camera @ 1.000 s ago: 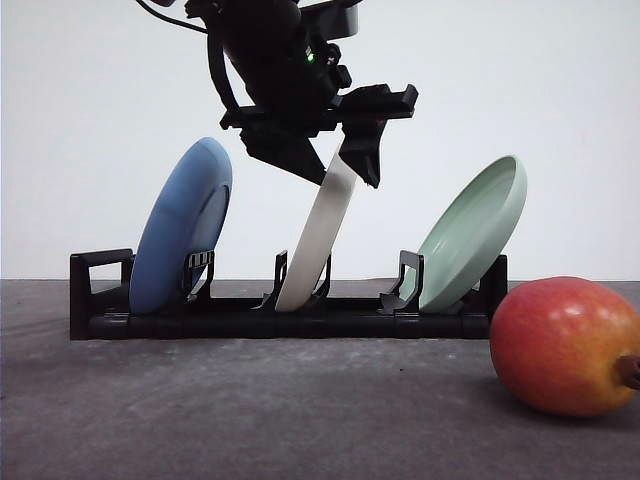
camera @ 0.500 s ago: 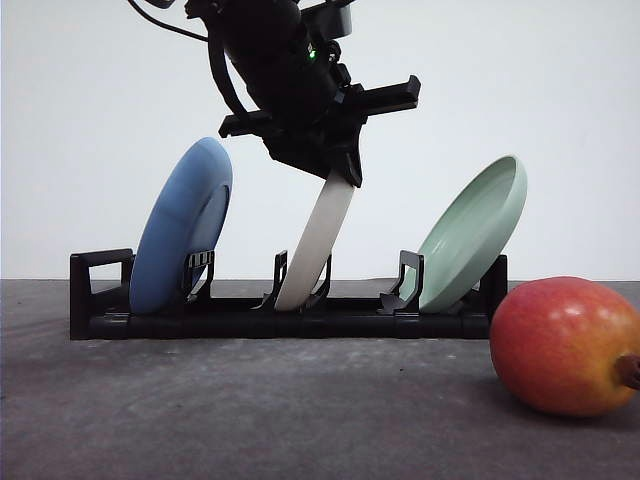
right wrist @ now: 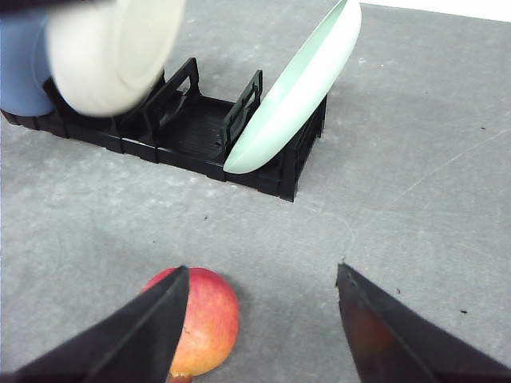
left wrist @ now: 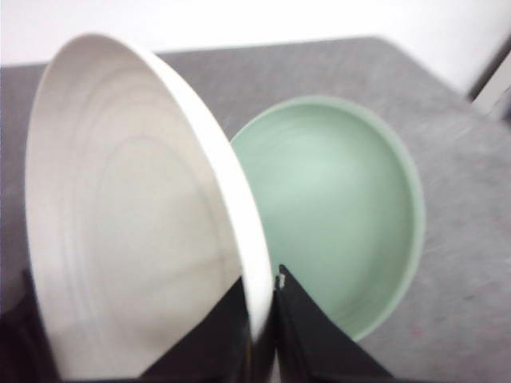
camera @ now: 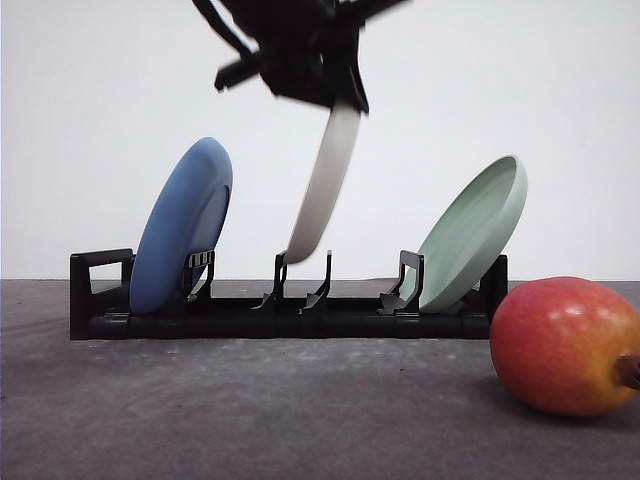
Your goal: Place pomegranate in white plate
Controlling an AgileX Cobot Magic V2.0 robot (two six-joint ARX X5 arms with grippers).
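The white plate [camera: 322, 185] is gripped by its upper rim in the left hand [left wrist: 261, 307], whose two black fingers [left wrist: 307, 335] are closed on either side of the edge. The plate hangs tilted above the middle slot of the black rack [camera: 285, 310], with its lower edge clear of the slot's prongs. The blue plate [camera: 183, 225] stands in the slot at the left end of the rack and the pale green plate [camera: 470, 235] leans at the right end. The pomegranate [camera: 566, 345] lies on the desk [camera: 250, 410] near its front right edge, just in front of the rack's right end and apart from it. The right hand [right wrist: 259, 323] is held open above the desk, with the fruit beside one of its fingers and nothing between them.

The step in hand is judged to be the lifting of the plate out of the rack, so that it can be laid flat for the fruit.

Several risks are foreseen. The grip is only on a thin rim, so the plate could pivot or slip if it is swung quickly. The green plate stands near the lifted one and could be struck if the plate is carried towards the right. The round fruit could be rolled off the near edge if it is nudged.
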